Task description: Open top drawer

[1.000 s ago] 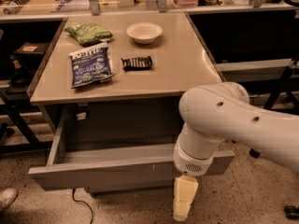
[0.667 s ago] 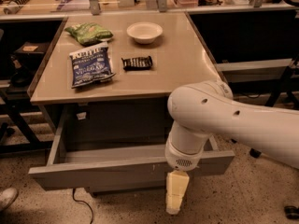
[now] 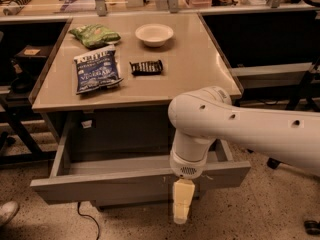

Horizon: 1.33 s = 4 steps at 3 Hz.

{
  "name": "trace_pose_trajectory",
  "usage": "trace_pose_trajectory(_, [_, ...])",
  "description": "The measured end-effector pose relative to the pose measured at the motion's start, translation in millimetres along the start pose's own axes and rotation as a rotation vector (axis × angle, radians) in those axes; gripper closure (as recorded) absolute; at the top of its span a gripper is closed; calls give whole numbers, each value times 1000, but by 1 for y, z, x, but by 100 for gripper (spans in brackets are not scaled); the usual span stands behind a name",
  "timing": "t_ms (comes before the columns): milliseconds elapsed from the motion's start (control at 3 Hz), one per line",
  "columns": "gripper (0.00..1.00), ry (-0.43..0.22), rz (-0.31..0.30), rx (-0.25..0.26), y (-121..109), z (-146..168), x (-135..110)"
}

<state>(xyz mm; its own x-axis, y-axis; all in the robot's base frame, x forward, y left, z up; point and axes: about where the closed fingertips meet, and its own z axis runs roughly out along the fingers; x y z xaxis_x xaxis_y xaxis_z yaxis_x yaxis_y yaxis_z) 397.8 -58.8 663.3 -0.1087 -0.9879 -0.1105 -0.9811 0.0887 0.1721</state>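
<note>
The top drawer [image 3: 100, 184] is a wide grey drawer pulled far out from under the tabletop, with its grey box interior [image 3: 120, 161] showing. My gripper [image 3: 182, 204] hangs below the white arm [image 3: 235, 129], just in front of the drawer front, right of its centre. It appears as one pale yellowish block pointing down towards the floor.
On the tabletop [image 3: 195, 69] lie a blue chip bag [image 3: 97, 70], a green bag [image 3: 95, 35], a dark snack bar [image 3: 146, 67] and a white bowl [image 3: 154, 34]. Dark shelving stands at both sides. A cable [image 3: 87, 219] lies on the speckled floor under the drawer.
My arm and gripper have shifted left along the drawer front. The drawer stands about as far out as before.
</note>
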Motion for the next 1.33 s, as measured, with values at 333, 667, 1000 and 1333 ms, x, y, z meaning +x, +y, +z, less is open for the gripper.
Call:
trace_pose_trajectory(333, [0,20,36,-37,11,10,16])
trace_pose_trajectory(667, [0,29,83,-69,20,17,31])
trace_pose_trajectory(1000, [0,28,111,-90,30,19,39])
trace_pose_trajectory(1333, [0,18,148,-112,45,17,52])
